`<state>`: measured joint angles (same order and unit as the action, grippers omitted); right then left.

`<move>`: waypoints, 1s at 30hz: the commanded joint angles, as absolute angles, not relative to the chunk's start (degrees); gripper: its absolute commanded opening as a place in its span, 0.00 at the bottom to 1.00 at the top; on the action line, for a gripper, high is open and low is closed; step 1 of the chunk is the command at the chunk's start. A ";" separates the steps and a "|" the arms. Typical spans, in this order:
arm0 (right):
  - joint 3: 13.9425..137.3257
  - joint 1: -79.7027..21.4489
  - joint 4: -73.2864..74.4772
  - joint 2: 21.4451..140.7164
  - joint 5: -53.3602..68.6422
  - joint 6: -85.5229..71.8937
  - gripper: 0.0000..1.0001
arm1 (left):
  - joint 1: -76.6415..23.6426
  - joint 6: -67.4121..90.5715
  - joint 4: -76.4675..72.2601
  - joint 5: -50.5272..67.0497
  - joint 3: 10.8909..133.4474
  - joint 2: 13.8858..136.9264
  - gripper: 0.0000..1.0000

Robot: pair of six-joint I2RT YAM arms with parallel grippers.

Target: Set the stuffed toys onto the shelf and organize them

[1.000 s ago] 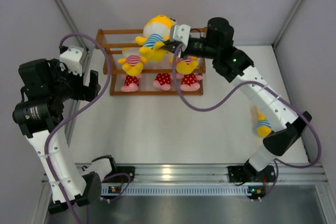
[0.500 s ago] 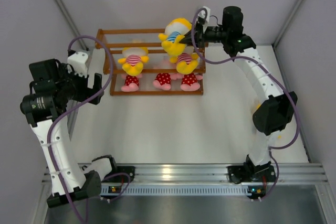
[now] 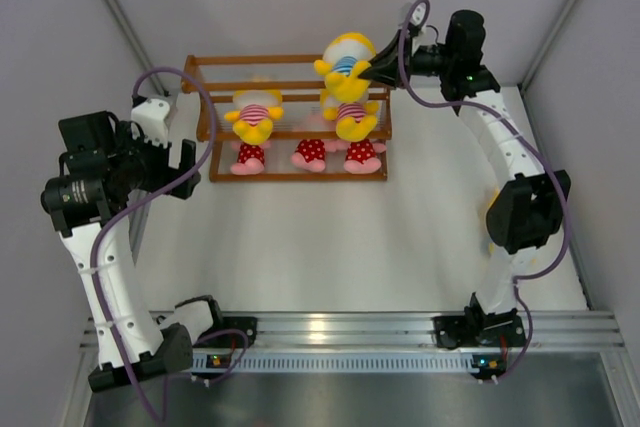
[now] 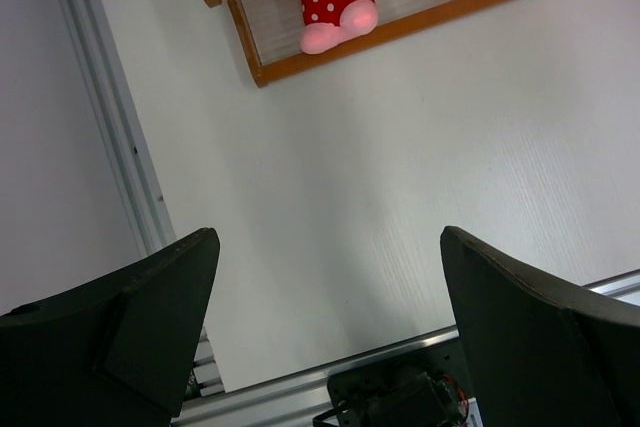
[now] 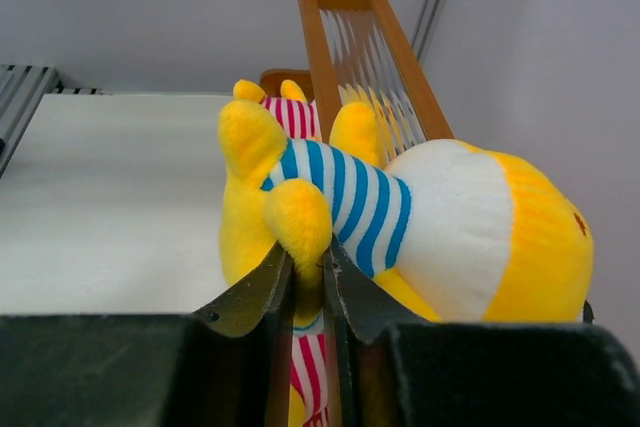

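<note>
Above shelf [image 3: 290, 176] R end, blue-striped toy [image 3: 345, 57] shifted right, R fingers [image 3: 378, 70] pinching

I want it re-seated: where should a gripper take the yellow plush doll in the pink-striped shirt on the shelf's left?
Probably the yellow pink-striped plush doll by its torso, from the front: the brown wooden shelf is open there, rails crossing behind it.

Items shown: one shelf [image 3: 298, 176]; three pink toys [image 3: 310, 152] in red dotted outfits; two pink-striped yellow toys [image 3: 252, 115]; one blue-striped yellow toy [image 3: 345, 57].
</note>
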<state>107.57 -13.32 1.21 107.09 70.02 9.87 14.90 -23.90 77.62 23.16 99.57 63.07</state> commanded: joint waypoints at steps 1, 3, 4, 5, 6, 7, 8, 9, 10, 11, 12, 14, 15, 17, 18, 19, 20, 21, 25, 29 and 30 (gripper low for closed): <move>108.46 -13.10 -1.76 108.28 72.51 9.32 0.16 | 14.85 -23.82 76.73 24.79 99.05 63.19 0.98; 108.72 -13.10 -0.97 108.28 72.33 9.75 0.22 | 14.77 -23.91 76.73 24.70 98.97 63.28 0.98; 108.72 -13.10 -0.18 108.19 71.81 11.06 0.25 | 14.85 -23.82 76.82 24.61 98.88 63.28 0.98; 108.72 -13.10 2.17 108.02 71.20 12.03 0.30 | 14.85 -23.82 76.73 24.78 98.96 63.28 0.98; 108.72 -13.10 3.33 107.50 70.50 13.26 0.36 | 14.94 -23.82 76.82 24.79 98.88 63.37 0.98; 108.72 -13.01 5.86 107.14 68.75 15.53 0.41 | 14.85 -23.82 76.82 24.87 98.79 63.46 0.98; 108.72 -13.01 6.67 106.53 67.86 16.51 0.47 | 14.77 -23.82 76.73 25.05 98.79 63.46 0.98; 108.72 -13.09 7.38 106.18 67.16 17.05 0.56 | 14.77 -23.91 76.73 25.14 98.79 63.46 0.98; 108.72 -13.01 8.08 106.00 66.45 17.66 0.60 | 14.85 -23.91 76.82 25.22 98.70 63.54 0.98; 108.72 -13.01 8.26 105.39 66.36 17.67 0.63 | 14.85 -23.82 76.82 25.66 98.70 63.46 0.98; 108.72 -13.01 8.17 105.21 66.44 17.14 0.67 | 14.77 -24.17 76.82 26.27 98.61 63.20 0.98; 108.28 -13.01 6.08 104.77 66.62 15.04 0.68 | 14.85 -24.43 76.90 27.42 98.17 63.19 0.98; 108.28 -13.01 6.24 104.50 66.27 14.59 0.69 | 14.77 -24.52 76.82 27.68 98.09 63.11 0.98; 107.76 -13.01 6.33 103.80 63.99 14.76 0.70 | 14.85 -24.70 76.82 27.77 97.74 63.02 0.98; 106.97 -13.01 6.33 102.58 63.11 15.11 0.72 | 14.85 -24.61 76.90 27.86 97.73 62.93 0.98; 106.53 -12.92 6.42 101.96 62.06 15.81 0.73 | 14.85 -24.78 76.90 27.86 97.47 62.93 0.98; 105.83 -13.01 6.59 100.74 61.70 16.17 0.74 | 14.85 -24.87 76.82 27.86 97.38 62.84 0.98; 105.56 -13.01 7.03 100.20 61.70 16.52 0.76 | 14.77 -25.05 76.90 27.77 97.21 62.67 0.98; 104.59 -13.09 8.17 97.83 60.30 16.78 0.83 | 14.85 -25.66 76.90 27.34 96.77 62.40 0.98; 104.85 -13.18 11.86 96.33 58.71 19.60 0.88 | 14.94 -25.93 76.91 27.25 96.15 62.23 0.98; 104.85 -13.18 12.47 96.33 58.54 20.47 0.88 | 14.77 -26.01 76.90 27.16 95.98 62.14 0.98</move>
